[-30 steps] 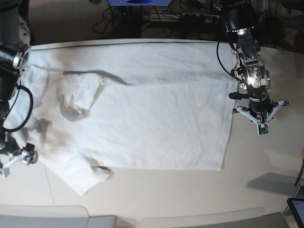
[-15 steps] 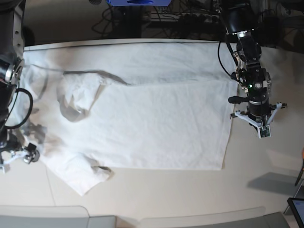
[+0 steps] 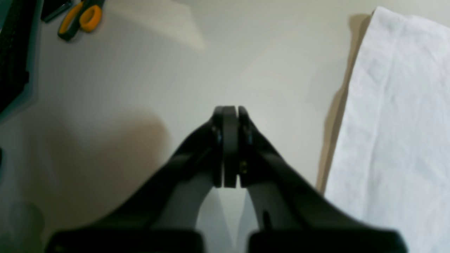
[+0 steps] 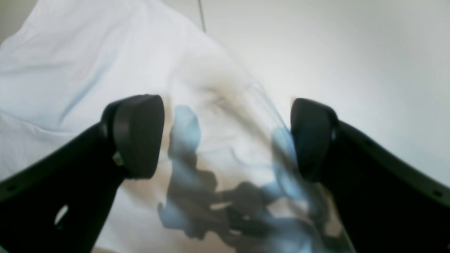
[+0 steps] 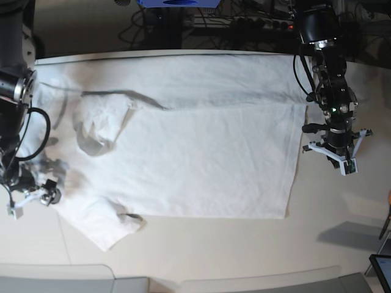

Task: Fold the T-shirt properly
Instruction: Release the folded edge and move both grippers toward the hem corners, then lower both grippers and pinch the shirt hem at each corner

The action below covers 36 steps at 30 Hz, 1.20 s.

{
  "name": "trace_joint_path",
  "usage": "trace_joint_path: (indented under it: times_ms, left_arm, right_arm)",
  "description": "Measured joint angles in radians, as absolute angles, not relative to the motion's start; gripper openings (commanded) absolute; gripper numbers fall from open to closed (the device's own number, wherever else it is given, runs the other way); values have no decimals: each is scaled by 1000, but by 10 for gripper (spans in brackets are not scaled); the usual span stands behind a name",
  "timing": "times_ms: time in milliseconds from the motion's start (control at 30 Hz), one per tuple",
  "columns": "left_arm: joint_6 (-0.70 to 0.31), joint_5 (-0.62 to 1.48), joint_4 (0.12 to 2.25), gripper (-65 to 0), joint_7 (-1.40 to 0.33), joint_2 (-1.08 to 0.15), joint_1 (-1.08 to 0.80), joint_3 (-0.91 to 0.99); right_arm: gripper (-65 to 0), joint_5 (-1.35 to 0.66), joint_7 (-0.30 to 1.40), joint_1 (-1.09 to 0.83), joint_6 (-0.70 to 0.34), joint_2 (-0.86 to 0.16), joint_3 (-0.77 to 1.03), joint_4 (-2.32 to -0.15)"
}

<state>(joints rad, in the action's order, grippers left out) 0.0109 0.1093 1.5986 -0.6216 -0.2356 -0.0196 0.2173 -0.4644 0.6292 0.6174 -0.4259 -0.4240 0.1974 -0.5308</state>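
The white T-shirt (image 5: 183, 140) lies spread flat across the tabletop, its collar (image 5: 98, 131) at the left and one sleeve (image 5: 110, 226) sticking out at the front left. My left gripper (image 5: 345, 166) hovers over bare table just right of the shirt's hem, fingers pressed together on nothing. In the left wrist view the shut left gripper (image 3: 230, 112) has the T-shirt (image 3: 397, 123) off to its right. My right gripper (image 5: 32, 200) stands at the shirt's left edge. In the right wrist view this right gripper (image 4: 225, 135) is wide open above the T-shirt (image 4: 88, 70), holding nothing.
Orange-handled scissors (image 3: 79, 17) lie on the table beyond the left gripper. A tablet corner (image 5: 382, 268) shows at the front right. Cables (image 5: 244, 24) run behind the table's back edge. Grey seat backs (image 5: 55, 278) line the front.
My left arm has drifted right and a little nearer the front, away from the shirt's hem, still shut. My right gripper has shifted slightly right toward the shirt's edge, still open.
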Motion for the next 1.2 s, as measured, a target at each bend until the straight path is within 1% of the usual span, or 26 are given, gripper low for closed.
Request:
trace_joint_path:
  times_ms: [67,133,233,400,467,500,567,600,733,833,867,933,1000,1133,1200]
  left_arm:
    - [11,109,1599,-645,-621,-236,-19,217]
    - [11,109,1599,-645,-621,-236,-20,217]
    - [11,109,1599,-645,-621,-236,-19,217]
    - [11,110,1599,-643,-621,-236,-19,217]
    - [11,110,1595,-610,-620,-236,-14,217]
    - [11,110,1586,-576,-620,-236,-10,217]
    - [10,113,1563,-455,-622,-236,5,216]
    - [11,109,1549,-390,-625,-236,16,213]
    - [11,109,1509,-166,-629,-235,65,210]
    - [8,111,1479,-49,-628,-236,121,214]
    - [10,110,1454,-25,-628,-235,147,214]
    - [11,110,1387,0,-627,-236,206,213]
    - [-4,111,1301,0,-627,-236,272,209]
    - [-140,110,1144,0,-626,-234,381,208]
    - [-151,110,1072,0,-626,-226,427,208]
  right_arm:
    - [-112,-464,626,617,-426,-419,197,-531]
    - [-139,-465,620,614,-426,-415,198,-532]
    - [-232,-465,621,614,-426,-409,197,-532]
    - [-441,-464,633,612,-426,-404,197,-532]
    - [-518,-464,641,611,-426,-404,197,-532]
    - [-560,-464,641,611,-426,-404,197,-532]
    - [-638,-464,643,610,-425,-404,197,-532]
    - [-650,-464,643,609,-422,-404,197,-532]
    - [-650,-464,643,609,-422,-403,197,-532]
    - [-650,-464,643,609,-422,-404,196,-532]
    - [-650,-465,641,609,-422,-404,196,-532]
    - [-650,-465,641,609,-422,-403,196,-532]
    - [-650,-465,641,609,-422,-402,196,-532]
    - [-650,-466,642,609,-422,-401,196,-532]
    - [-650,-466,642,609,-422,-401,196,-532]
